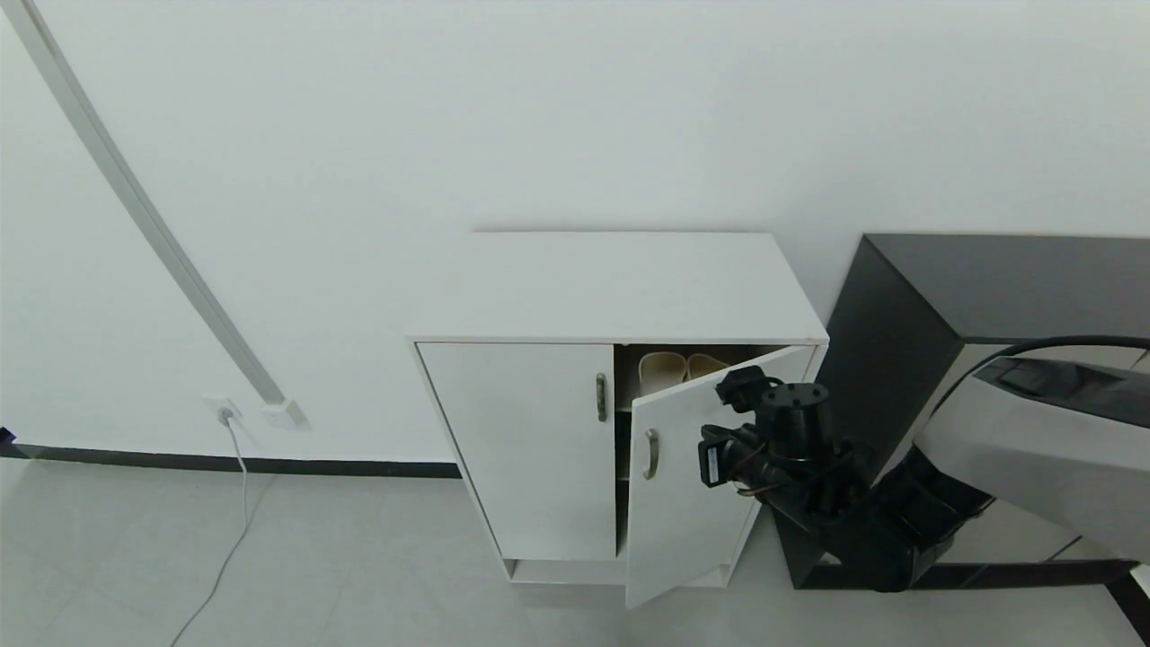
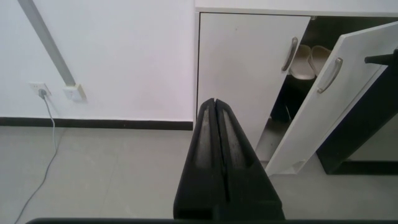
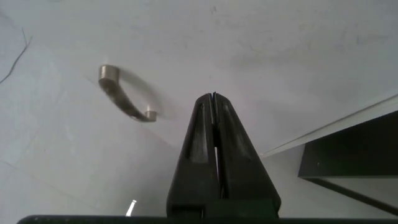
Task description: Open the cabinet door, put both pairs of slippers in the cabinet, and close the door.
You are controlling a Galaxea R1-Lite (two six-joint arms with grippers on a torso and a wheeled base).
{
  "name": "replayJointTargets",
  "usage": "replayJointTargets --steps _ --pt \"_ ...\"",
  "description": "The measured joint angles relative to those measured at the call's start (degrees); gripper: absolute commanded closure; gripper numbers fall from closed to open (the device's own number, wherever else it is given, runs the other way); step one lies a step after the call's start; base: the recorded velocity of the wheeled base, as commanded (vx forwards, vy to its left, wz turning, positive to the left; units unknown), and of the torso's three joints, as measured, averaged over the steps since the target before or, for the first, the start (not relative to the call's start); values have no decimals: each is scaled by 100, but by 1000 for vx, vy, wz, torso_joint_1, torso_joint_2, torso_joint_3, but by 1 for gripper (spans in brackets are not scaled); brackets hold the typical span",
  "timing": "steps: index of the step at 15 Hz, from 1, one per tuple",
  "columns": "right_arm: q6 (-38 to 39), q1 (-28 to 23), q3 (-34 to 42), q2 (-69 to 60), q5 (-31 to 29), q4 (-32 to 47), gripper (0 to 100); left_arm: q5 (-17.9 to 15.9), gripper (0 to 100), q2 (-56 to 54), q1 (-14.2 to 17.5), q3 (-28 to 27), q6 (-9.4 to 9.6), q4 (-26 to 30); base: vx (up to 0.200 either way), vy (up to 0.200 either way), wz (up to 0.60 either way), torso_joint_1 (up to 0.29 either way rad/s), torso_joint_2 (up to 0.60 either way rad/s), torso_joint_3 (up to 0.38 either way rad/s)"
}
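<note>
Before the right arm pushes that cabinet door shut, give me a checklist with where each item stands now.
1. One pair of slippers inside the cabinet: ok.
2. Second pair inside: cannot tell.
3. Left door closed: ok.
4. Right door closed: not ok, it stands ajar.
5. Right gripper shut, facing that door's front near its handle: ok.
6. Left gripper shut, away from the doorway: ok.
</note>
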Motion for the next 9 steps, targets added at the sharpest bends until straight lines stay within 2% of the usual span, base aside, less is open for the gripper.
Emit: replayJointTargets --steps 9 --pt "-35 -168 -488 344 7 11 100 11 100 0 0 0 0 0 0 0 0 0 0 0"
